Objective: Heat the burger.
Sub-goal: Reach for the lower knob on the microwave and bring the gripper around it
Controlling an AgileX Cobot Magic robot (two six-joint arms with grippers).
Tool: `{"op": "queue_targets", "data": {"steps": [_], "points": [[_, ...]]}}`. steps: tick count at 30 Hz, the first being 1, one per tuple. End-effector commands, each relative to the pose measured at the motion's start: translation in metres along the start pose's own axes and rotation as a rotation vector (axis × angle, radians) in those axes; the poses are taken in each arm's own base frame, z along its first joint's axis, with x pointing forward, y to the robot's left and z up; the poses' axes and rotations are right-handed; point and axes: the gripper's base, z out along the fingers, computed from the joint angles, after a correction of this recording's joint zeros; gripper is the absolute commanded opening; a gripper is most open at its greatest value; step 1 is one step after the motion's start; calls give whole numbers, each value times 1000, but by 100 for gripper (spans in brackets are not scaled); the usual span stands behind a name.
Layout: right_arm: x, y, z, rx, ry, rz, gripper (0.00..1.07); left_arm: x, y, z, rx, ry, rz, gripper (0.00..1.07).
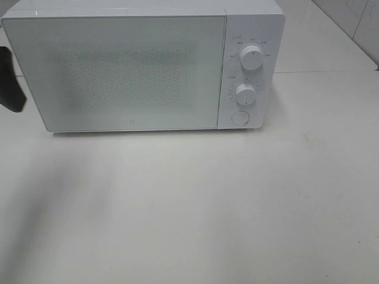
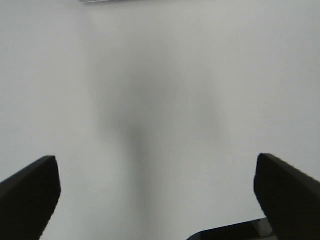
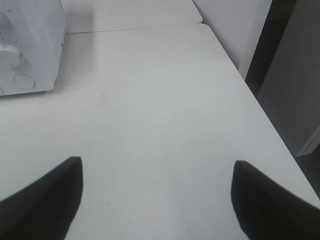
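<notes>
The burger is out of view in all three frames. A white microwave (image 1: 130,71) stands at the back of the white table (image 1: 189,201) with its frosted door shut. In the left wrist view my left gripper (image 2: 156,167) hangs open over bare tabletop, nothing between its dark fingers (image 2: 30,195). My right gripper (image 3: 157,165) is open too, over bare table to the right of the microwave (image 3: 30,45). A dark part of the left arm (image 1: 10,80) shows at the left edge of the exterior view, beside the microwave's left end.
The microwave's right panel carries two round knobs (image 1: 251,58) (image 1: 244,92) and a round button (image 1: 239,117). The table's right edge (image 3: 260,110) drops off to a dark gap beside a white cabinet (image 3: 235,30). A tiled wall (image 1: 355,23) rises at the back right.
</notes>
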Motion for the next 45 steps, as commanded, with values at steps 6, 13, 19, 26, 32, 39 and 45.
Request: {"op": "queue_targets", "data": {"steps": [6, 13, 19, 26, 32, 39, 45], "points": [[2, -1, -3, 5, -29, 4, 76, 40, 48, -19, -58, -26, -160, 98], [2, -1, -3, 5, -29, 4, 76, 99, 45, -16, -66, -56, -167, 98], [2, -1, -3, 5, -29, 4, 76, 137, 41, -15, -75, -78, -155, 98], [2, -1, -3, 5, -29, 4, 76, 169, 37, -18, -78, -150, -144, 98], [2, -1, -3, 5, -29, 3, 76, 188, 32, -34, -91, -307, -121, 98], [2, -1, -3, 5, -29, 3, 76, 218, 25, -57, -103, -548, -86, 98], [2, -1, -3, 5, -29, 3, 76, 238, 21, -68, -106, -693, -67, 98]]}}
